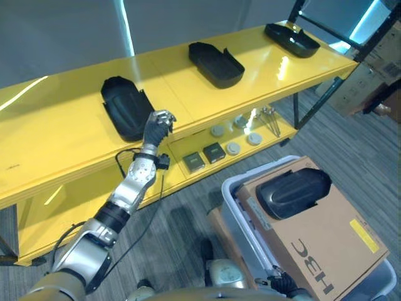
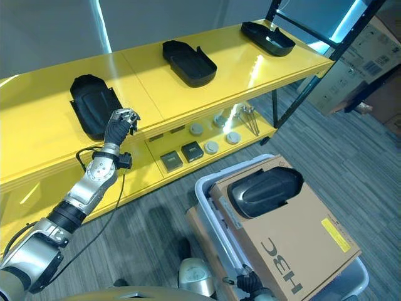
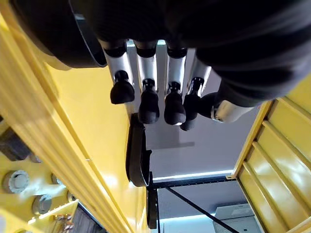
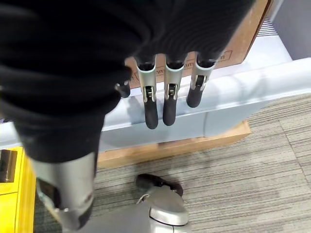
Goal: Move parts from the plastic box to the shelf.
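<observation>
Three black moulded parts lie on the yellow shelf top (image 1: 188, 94): one at the left (image 1: 125, 106), one in the middle (image 1: 216, 63), one at the far right (image 1: 291, 39). My left hand (image 1: 158, 127) hovers at the shelf's front edge, just right of the left part, with closed fingers (image 3: 148, 104) that hold nothing. A fourth black part (image 1: 293, 191) rests on a cardboard box (image 1: 326, 251) inside the grey plastic box (image 1: 241, 204). My right hand (image 4: 167, 97) hangs beside the plastic box wall (image 4: 233, 102), fingers straight and empty.
The lower shelf carries two dark square blocks (image 1: 203, 157), several round grey discs (image 1: 233, 148) and metal tools (image 1: 270, 119). A black frame post (image 1: 319, 84) stands at the shelf's right end, with stacked cardboard boxes (image 1: 369, 81) beyond it. Grey carpet covers the floor.
</observation>
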Available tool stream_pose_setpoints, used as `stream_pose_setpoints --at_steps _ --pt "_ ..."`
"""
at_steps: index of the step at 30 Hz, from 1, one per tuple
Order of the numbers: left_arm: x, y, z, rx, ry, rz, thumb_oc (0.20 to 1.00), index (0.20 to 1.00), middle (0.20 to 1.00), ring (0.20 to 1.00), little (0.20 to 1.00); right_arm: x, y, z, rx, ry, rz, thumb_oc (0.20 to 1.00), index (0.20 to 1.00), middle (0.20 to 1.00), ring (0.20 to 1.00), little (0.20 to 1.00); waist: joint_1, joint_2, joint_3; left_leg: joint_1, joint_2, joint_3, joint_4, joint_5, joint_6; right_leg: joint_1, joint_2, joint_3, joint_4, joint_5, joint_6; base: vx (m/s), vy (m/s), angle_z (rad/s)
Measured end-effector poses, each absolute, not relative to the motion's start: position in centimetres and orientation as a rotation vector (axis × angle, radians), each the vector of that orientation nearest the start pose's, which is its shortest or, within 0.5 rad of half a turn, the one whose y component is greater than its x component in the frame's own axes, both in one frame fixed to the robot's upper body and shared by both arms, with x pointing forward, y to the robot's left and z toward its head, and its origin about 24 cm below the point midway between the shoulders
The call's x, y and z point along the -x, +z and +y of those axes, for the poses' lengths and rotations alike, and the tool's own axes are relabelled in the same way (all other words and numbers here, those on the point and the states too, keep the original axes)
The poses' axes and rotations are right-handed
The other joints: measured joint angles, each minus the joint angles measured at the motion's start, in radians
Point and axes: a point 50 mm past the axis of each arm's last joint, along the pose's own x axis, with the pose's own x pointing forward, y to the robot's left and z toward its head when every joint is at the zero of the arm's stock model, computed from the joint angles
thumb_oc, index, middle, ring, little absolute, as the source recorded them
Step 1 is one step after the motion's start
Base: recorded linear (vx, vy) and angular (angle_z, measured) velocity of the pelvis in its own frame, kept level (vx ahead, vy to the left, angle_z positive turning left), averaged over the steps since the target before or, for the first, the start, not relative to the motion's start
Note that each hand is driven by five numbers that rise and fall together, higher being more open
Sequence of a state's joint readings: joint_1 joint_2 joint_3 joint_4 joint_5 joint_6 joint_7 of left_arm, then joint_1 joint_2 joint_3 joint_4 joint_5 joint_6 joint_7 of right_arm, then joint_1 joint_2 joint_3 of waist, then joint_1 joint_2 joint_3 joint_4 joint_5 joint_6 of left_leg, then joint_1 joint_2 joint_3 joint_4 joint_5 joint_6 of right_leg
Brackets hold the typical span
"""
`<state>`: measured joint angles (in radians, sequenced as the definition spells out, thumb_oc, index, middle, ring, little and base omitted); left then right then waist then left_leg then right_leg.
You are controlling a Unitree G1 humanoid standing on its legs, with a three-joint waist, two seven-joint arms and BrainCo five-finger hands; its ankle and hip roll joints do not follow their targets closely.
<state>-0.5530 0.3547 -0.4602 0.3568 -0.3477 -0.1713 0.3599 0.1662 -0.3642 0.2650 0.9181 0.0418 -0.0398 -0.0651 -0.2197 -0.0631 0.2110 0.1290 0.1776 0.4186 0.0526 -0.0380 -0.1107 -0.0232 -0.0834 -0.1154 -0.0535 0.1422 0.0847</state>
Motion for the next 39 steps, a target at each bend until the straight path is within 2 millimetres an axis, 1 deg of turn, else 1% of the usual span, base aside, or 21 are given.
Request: stream_pose_setpoints --at_steps 3,6,7,11,18,20,21,28,35,39 --pt "-34.1 9.8 12.8 -0.151 -0.038 -0.18 0.2 0.2 0.2 0.2 0.2 -8.6 -14.3 -25.1 0.43 0.005 1.065 1.0 1.0 1.0 1.0 1.0 -0.002 0.0 0.0 0.003 0.006 0.003 0.002 -0.002 -0.003 0.001 0.005 0.002 0.0 0.0 0.0 0.01 -0.012 -0.04" --pt "-34.5 7.2 14.7 -0.197 0.036 -0.063 0.2 0.2 0.2 0.2 0.2 -8.6 -14.3 -25.1 0.43 0.007 1.065 1.0 1.0 1.0 1.0 1.0 -0.011 -0.004 0.004 0.0 0.009 0.012 0.015 -0.007 -0.007 -0.002 0.007 0.012 0.0 0.0 -0.001 0.0 -0.012 -0.08" --pt "-34.6 7.2 15.0 -0.194 0.048 -0.062 0.2 0.2 0.2 0.2 0.2 -8.6 -14.3 -25.1 0.43 0.008 1.064 1.0 1.0 1.0 1.0 1.0 -0.009 -0.006 0.007 -0.001 0.01 0.016 0.018 -0.008 -0.009 -0.005 0.007 0.016 0.001 0.001 -0.002 -0.01 -0.015 -0.11" --pt "-34.6 7.1 15.0 -0.198 0.052 -0.063 0.2 0.2 0.2 0.2 0.2 -8.7 -14.3 -25.0 0.431 0.01 1.064 1.0 1.0 1.0 1.0 1.0 -0.009 -0.013 0.012 -0.013 0.013 0.018 0.035 -0.014 -0.012 -0.012 0.007 0.018 0.004 0.001 -0.002 0.0 -0.004 -0.02" --pt "-34.6 7.4 15.4 -0.212 0.081 -0.081 0.2 0.2 0.2 0.2 0.2 -8.6 -14.3 -25.1 0.431 0.009 1.066 1.0 1.0 1.0 1.0 1.0 -0.009 -0.013 0.012 -0.008 0.013 0.019 0.034 -0.015 -0.012 -0.008 0.008 0.019 0.004 0.001 -0.002 0.0 0.0 0.0" --pt "-34.8 7.7 15.7 -0.216 0.1 -0.094 0.2 0.2 0.2 0.2 0.2 -8.6 -14.3 -25.1 0.431 0.008 1.066 1.0 1.0 1.0 1.0 1.0 -0.012 -0.013 0.012 -0.003 0.013 0.019 0.034 -0.015 -0.012 -0.003 0.008 0.019 0.004 0.002 -0.003 0.0 0.0 0.0" --pt "-35.3 8.2 15.9 -0.232 0.116 -0.102 0.2 0.2 0.2 0.2 0.2 -8.6 -14.3 -25.1 0.431 0.008 1.067 1.0 1.0 1.0 1.0 1.0 -0.012 -0.013 0.012 0.002 0.014 0.019 0.035 -0.015 -0.011 0.003 0.008 0.019 0.003 0.002 -0.003 0.03 0.0 0.0" --pt "-36.6 10.2 16.3 -0.248 0.145 -0.148 0.2 0.2 0.2 0.2 0.2 -8.6 -14.3 -25.1 0.431 0.011 1.067 1.0 1.0 1.0 1.0 1.0 -0.021 -0.014 0.012 0.013 0.017 0.021 0.036 -0.016 -0.011 0.012 0.011 0.021 0.003 0.002 -0.004 0.02 0.0 0.0" --pt "-36.7 9.1 17.2 -0.278 0.179 -0.08 0.2 0.2 0.2 0.2 0.2 -8.5 -14.4 -24.8 0.426 0.04 1.075 1.0 1.0 1.0 1.0 1.0 -0.026 -0.018 0.007 0.013 0.024 0.021 0.039 -0.015 -0.013 0.013 0.018 0.022 0.002 0.005 -0.007 0.0 0.0 0.0" --pt "-36.7 8.3 17.8 -0.295 0.199 -0.034 0.2 0.2 0.2 0.2 0.2 -8.3 -14.6 -24.6 0.429 0.06 1.087 1.0 1.0 1.0 1.0 1.0 -0.027 -0.032 -0.004 0.008 0.029 0.021 0.056 -0.023 -0.02 0.014 0.019 0.023 0.003 0.005 -0.008 0.0 -0.003 -0.01"
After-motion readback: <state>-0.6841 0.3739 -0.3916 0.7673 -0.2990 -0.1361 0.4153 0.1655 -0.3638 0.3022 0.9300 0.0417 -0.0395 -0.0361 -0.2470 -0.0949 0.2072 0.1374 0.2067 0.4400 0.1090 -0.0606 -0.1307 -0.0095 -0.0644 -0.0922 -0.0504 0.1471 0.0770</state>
